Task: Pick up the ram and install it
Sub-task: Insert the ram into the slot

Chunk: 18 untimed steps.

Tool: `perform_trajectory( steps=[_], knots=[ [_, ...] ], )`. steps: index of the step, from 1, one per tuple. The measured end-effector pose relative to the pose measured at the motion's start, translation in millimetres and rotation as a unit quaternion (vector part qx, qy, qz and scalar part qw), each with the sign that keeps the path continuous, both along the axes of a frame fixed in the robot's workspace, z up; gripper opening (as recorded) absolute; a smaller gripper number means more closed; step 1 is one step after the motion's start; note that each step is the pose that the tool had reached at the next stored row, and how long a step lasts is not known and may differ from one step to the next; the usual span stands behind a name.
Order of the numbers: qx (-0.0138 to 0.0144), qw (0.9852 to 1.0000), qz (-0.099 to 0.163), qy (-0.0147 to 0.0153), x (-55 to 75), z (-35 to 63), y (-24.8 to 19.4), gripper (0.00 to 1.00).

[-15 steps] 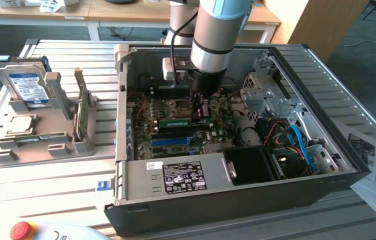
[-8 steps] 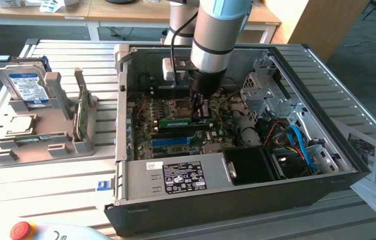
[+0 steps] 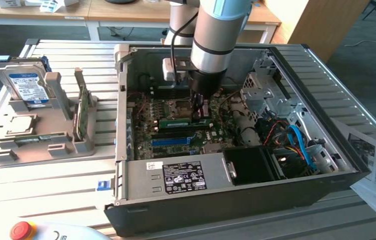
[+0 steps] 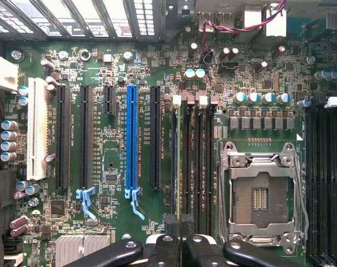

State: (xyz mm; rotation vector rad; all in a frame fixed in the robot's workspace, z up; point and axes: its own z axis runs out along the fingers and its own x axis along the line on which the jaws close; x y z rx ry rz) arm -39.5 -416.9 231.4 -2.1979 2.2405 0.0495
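Observation:
The ram (image 3: 181,122) is a thin green stick lying along the memory slots of the motherboard (image 3: 149,120) inside the open computer case. My gripper (image 3: 200,115) reaches straight down into the case and is shut on the ram near its end on the exterior view's right. In the wrist view the black fingertips (image 4: 164,247) press together around the ram (image 4: 180,167). It appears edge-on as a narrow pale green strip over one of the black memory slots beside the CPU socket (image 4: 260,194). I cannot tell whether it is seated in the slot.
A grey holder tray (image 3: 68,145) on the exterior view's left carries a hard drive (image 3: 26,85), an upright green card (image 3: 80,107) and a small green stick (image 3: 38,138). The power supply (image 3: 174,177), cables (image 3: 298,142) and drive cage (image 3: 265,92) crowd the case. A blue slot strip (image 4: 132,139) lies nearby.

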Motion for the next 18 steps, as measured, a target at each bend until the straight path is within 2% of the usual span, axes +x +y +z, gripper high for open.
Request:
perform_trajectory(
  steps=[18],
  knots=[
    [0.0000,1.0000,0.000,-0.0001,0.0,-5.3,0.0,0.12]
  ],
)
